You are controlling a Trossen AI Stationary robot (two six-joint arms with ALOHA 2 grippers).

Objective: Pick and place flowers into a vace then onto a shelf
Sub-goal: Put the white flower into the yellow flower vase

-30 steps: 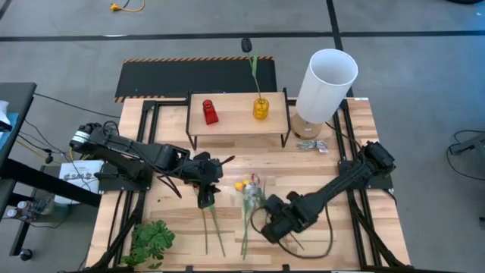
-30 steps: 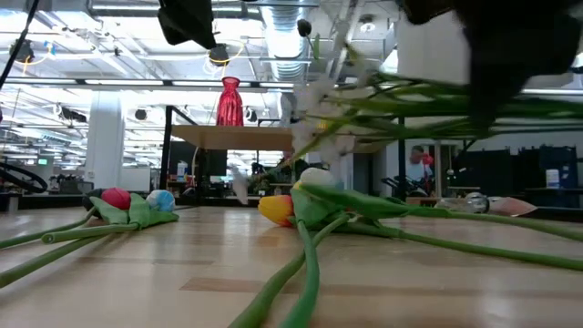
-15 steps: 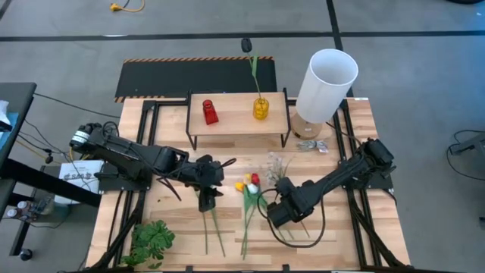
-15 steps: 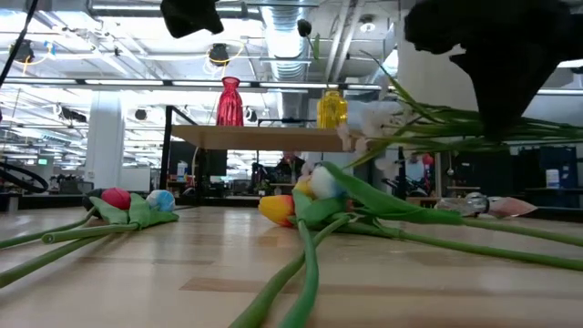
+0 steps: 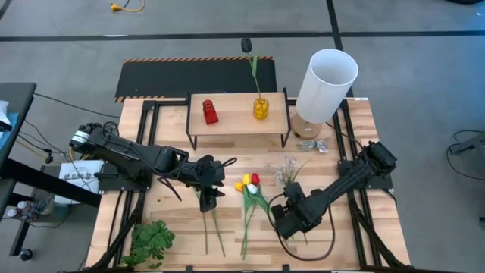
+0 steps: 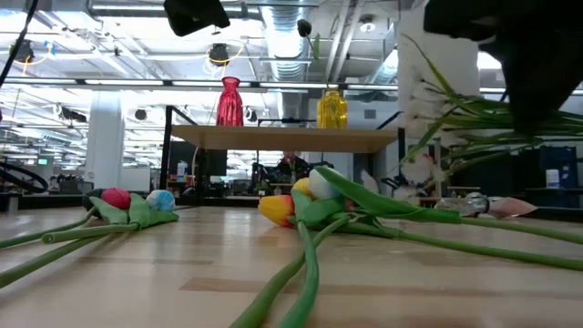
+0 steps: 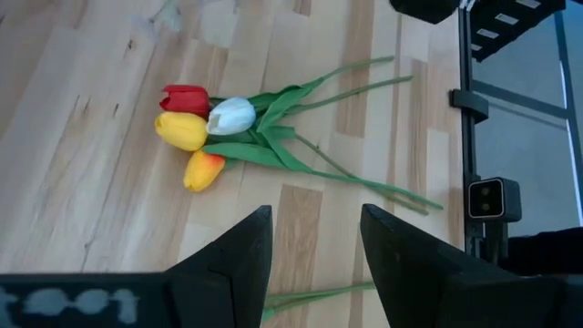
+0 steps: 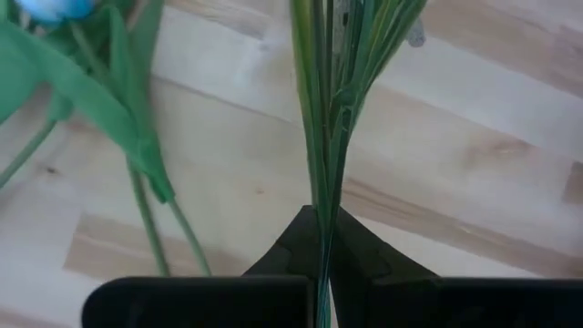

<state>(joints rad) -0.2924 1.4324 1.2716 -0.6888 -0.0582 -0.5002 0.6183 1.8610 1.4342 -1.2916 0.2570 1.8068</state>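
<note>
My right hand [image 8: 323, 239] was clenched on the spray of small white blossoms [image 5: 289, 168], thin green stems pinched between the fingers [image 8: 290, 246]. In the high view that hand [image 5: 290, 214] sat low over the worktop [image 5: 348, 235], with the spray running away from it toward the shelf [image 5: 236, 114], blossom end farthest from the hand. In the low view the spray [image 6: 428, 114] hung clear of the wood.

Just beside the right hand, on its left-arm side, lay the tulip bunch [image 5: 248, 184]: red, yellow, white and orange heads together, stems trailing back toward the near edge of the worktop. The left wrist view showed the same bunch [image 7: 208, 128] flat on the wood ahead of my left hand [image 7: 314, 251].

My left hand [image 5: 206, 191] was released, fingers [image 7: 239, 251] apart with nothing between them, hovering over the worktop. Two more tulips [image 5: 212, 226] lay right by it, stems running on past it toward the near edge; the low view showed their red and pale blue heads [image 6: 132, 200] resting on the wood.

Farther out from both hands, the shelf carried a red vase [image 5: 210, 112] and a yellow vase [image 5: 260, 108], the yellow one with a dark-headed tulip [image 5: 248, 53] standing in it. A white cylinder [image 5: 326, 85] stood beside the shelf on the right arm's side. A leafy green sprig [image 5: 151, 239] lay at the near corner, on the left arm's side.
</note>
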